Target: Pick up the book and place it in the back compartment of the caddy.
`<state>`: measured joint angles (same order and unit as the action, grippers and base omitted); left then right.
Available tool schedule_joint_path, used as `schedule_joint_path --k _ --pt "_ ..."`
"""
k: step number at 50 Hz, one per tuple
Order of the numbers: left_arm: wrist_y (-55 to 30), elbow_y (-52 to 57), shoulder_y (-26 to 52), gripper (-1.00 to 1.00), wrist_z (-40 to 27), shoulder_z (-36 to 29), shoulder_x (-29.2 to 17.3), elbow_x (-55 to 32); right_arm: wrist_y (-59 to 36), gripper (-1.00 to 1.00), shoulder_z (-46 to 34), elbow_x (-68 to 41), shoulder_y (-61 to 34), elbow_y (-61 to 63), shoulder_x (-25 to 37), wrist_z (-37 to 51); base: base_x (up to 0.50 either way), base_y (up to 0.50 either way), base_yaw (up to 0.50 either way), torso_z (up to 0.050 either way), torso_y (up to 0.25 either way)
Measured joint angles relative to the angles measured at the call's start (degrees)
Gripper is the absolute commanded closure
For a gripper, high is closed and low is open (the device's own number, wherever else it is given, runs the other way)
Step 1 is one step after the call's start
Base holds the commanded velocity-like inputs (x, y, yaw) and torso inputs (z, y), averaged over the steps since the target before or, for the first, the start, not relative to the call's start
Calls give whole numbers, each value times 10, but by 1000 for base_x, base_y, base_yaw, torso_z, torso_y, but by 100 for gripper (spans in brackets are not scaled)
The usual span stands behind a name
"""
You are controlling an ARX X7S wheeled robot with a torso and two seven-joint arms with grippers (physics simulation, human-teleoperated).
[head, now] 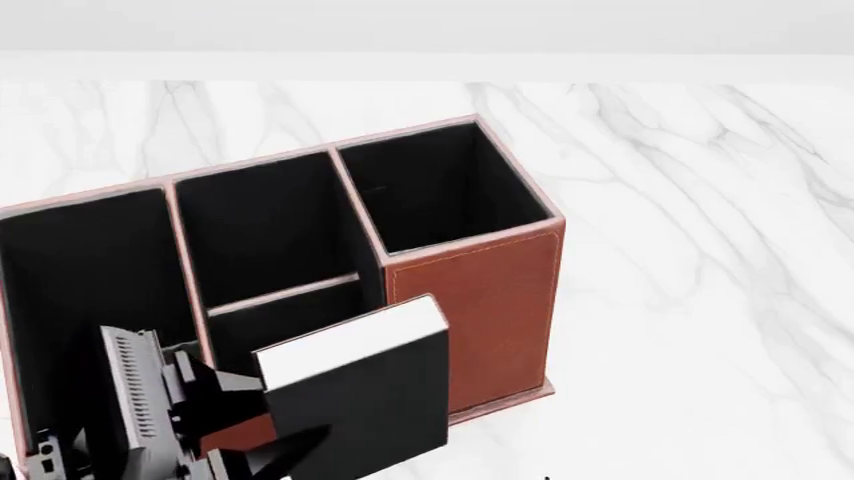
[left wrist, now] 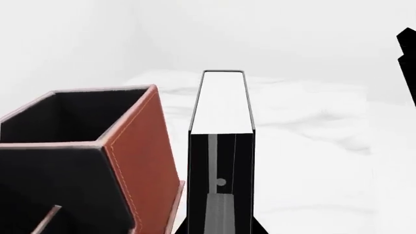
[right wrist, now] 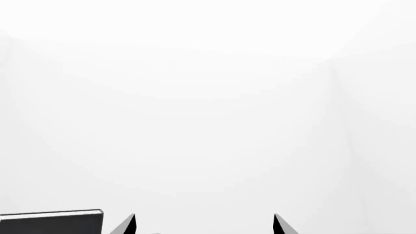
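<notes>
My left gripper is shut on the black book and holds it upright, its white page edges up, off the table. The book hangs close against the near side of the reddish-brown caddy. The small front compartment, on the near side of its thin pale divider, lies right behind the book's top edge. In the left wrist view the book stands between the jaws of the left gripper, with the caddy's tall cell beside it. My right gripper is open and empty.
The caddy stands on a white marble table. A long cell lies at the left and a tall-walled square cell at the right. Part of my right arm shows black in the left wrist view.
</notes>
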<state>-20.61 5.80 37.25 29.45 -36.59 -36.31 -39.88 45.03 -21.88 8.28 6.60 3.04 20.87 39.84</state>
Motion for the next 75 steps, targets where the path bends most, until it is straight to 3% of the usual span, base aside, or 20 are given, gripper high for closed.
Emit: schedule_joint_path --k 17,37,58,75 --pt "-78 -2 48 100 18 6 -18 -63 -13 -100 -6 -1 -3 2 0 -2 0 0 0 0 2" --pt "-91 13 58 100 6 16 -36 -74 -38 -100 -5 8 -4 8 -4 3 0 0 0 0 1" --pt "-89 21 53 100 54 24 -51 -114 -22 -100 -14 6 -8 0 1 2 0 0 0 1 1" --pt "-109 6 79 100 59 10 -57 -98 -17 -100 -19 4 -11 -4 4 3 0 0 0 0 1"
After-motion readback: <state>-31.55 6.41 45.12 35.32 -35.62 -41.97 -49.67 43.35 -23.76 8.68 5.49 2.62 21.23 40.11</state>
